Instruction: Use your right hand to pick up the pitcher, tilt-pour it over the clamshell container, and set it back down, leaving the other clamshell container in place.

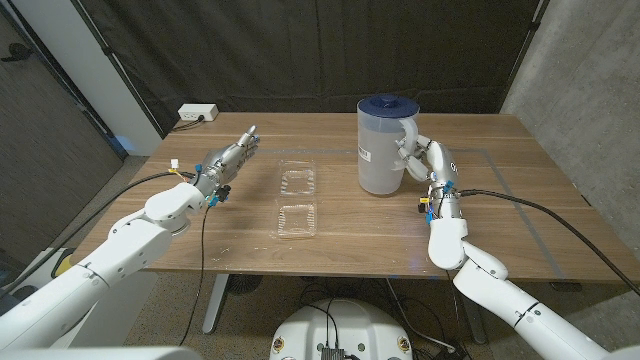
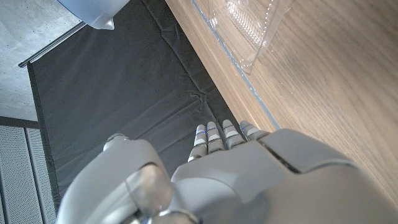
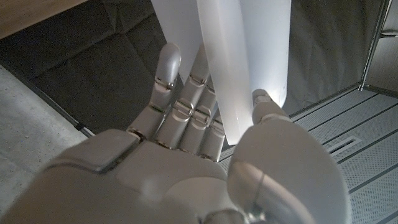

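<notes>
- Head view takes in the wooden table [image 1: 520, 200], which carries everything named below
- Standing upright just ahead of the right hand's fingertips is the pitcher [image 1: 383, 150], translucent with a dark blue lid, its base on the wood
- Right hand [image 1: 422, 158] has its fingers [image 3: 186, 106] wrapped around the pitcher's white handle [image 3: 233, 68], thumb on the opposite side, so it grips the handle
- Clear clamshell container [image 1: 298, 200] lies opened flat, between the two hands, well apart from the left fingertips
- Left hand [image 1: 232, 160] holds nothing; its fingers [image 2: 214, 138] reach out straight, close together, to the left of the clamshell
</notes>
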Robot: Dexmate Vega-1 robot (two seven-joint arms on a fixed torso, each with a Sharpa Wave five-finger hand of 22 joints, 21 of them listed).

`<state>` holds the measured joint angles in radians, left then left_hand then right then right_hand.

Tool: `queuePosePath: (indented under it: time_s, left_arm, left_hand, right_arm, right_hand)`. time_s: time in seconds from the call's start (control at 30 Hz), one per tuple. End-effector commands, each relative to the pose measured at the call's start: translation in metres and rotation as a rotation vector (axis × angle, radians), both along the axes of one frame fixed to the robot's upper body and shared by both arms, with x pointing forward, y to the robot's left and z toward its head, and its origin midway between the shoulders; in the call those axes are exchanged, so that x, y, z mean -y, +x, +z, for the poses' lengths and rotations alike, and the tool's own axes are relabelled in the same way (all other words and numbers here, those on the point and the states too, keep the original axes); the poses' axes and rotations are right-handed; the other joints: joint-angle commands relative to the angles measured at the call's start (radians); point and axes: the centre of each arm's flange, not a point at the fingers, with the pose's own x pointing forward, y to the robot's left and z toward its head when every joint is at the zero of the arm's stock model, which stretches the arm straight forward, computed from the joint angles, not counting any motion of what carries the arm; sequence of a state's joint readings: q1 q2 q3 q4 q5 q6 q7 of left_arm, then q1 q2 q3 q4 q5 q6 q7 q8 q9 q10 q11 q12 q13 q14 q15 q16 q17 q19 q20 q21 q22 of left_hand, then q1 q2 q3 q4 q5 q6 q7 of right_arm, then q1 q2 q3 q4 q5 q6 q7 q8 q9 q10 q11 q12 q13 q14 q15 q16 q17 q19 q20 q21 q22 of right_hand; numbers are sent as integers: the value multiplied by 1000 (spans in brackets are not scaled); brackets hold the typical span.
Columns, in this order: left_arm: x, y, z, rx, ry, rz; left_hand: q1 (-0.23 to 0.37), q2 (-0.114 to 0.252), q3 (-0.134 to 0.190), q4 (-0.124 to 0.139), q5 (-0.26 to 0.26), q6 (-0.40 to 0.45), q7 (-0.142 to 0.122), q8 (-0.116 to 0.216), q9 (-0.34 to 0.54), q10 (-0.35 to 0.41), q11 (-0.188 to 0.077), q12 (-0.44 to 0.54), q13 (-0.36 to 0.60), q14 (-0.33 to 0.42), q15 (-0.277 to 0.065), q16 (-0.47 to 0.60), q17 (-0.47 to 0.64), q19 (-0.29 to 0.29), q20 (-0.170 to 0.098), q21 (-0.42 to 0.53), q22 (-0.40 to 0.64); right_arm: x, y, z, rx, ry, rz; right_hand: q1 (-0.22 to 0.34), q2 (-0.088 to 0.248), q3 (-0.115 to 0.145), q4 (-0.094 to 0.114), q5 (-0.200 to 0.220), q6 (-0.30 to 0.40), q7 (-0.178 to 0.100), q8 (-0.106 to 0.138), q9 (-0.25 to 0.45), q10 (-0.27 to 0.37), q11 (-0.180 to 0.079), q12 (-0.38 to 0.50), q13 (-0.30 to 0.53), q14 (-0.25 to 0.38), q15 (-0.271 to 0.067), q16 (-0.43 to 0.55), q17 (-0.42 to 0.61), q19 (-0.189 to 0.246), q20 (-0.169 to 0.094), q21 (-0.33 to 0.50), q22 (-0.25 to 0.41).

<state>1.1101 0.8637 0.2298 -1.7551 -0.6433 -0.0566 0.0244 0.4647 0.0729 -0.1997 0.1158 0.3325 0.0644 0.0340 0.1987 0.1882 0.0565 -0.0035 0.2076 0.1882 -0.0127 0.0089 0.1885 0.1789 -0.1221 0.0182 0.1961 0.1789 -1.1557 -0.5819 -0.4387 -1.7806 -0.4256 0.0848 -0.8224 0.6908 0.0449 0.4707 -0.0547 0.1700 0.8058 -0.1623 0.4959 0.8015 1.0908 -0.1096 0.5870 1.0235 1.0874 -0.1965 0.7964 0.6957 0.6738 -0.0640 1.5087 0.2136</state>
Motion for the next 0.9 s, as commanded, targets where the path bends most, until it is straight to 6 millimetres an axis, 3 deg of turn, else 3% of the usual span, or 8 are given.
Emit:
queuePosePath:
  time_s: [0.03, 0.3, 0.33, 0.47, 0.53, 0.7, 0.9]
  left_arm:
    - [-1, 4, -2, -5, -6, -3]
    - [-3, 7, -3, -11, -7, -5]
    - [-3, 8, -3, -11, -7, -7]
    - [-1, 10, -3, -13, -6, -13]
    - [-1, 11, -3, -15, -5, -15]
    - [0, 12, -3, -15, -3, -19]
    - [1, 12, -5, -16, -7, -22]
  left_hand:
    - [3, 5, -11, 1, 0, 4, 0, 2, 3, 1, -5, -3, 4, -7, 0, 1, 5, -11, 2, 2, 4]
    - [3, 6, -13, 1, 0, 5, -3, 2, 3, 3, -6, -2, 4, -6, 0, 1, 5, -12, 7, 2, 4]
    - [3, 6, -13, 1, 0, 5, -3, 2, 3, 2, -6, -2, 4, -6, -1, 1, 5, -12, 7, 2, 4]
    - [3, 6, -14, 2, 0, 5, -3, 2, 3, 3, -6, -2, 4, -6, 0, 1, 5, -12, 8, 3, 4]
    - [3, 7, -15, 2, 0, 6, -2, 2, 3, 3, -5, -2, 4, -6, 0, 1, 5, -13, 11, 3, 4]
    - [4, 7, -16, 2, 0, 5, -4, 2, 3, 3, -7, -2, 4, -4, 0, 2, 5, -13, 14, 3, 4]
    - [4, 8, -18, 2, -1, 6, -4, 3, 3, 4, -7, -1, 4, -4, 1, 2, 5, -13, 20, 3, 4]
  right_arm:
    - [-5, -3, -4, -7, -34, -11]
    - [-7, -3, -9, -34, -49, -27]
    - [-7, -3, -10, -38, -49, -30]
    - [-7, -3, -12, -56, -47, -40]
    - [-7, -3, -13, -62, -49, -47]
    - [-6, -5, -15, -62, -49, -54]
    - [-6, -9, -12, -55, -76, -44]
  right_hand:
    - [-26, -53, 31, 54, 3, -19, 5, -37, -159, 87, -76, -18, -20, -14, -22, -3, 14, -8, -154, -3, -2]
    - [-77, -106, 1, 47, 16, -49, 7, -94, -214, 52, -62, -87, -111, -25, -27, -33, 26, -23, -152, -11, -6]
    - [-93, -110, -7, 48, 19, -50, 4, -113, -234, -23, -74, -129, -128, -29, -24, -52, 11, -24, -153, -14, -8]
    - [-139, -136, -25, 59, 25, -74, 6, -150, -266, -62, -64, -176, -173, -41, -22, -106, -47, -46, -154, -45, -20]
    - [-161, -150, -26, 64, 36, -88, 8, -175, -288, -80, -56, -203, -199, -77, -22, -159, -96, -51, -156, -75, -28]
    - [-203, -172, -28, 79, 46, -95, 10, -203, -317, -99, -48, -244, -251, -104, -22, -224, -162, -45, -155, -135, -37]
    - [-222, -184, -28, 84, 51, -102, 9, -218, -332, -112, -38, -263, -275, -122, -23, -253, -185, -43, -156, -173, -40]
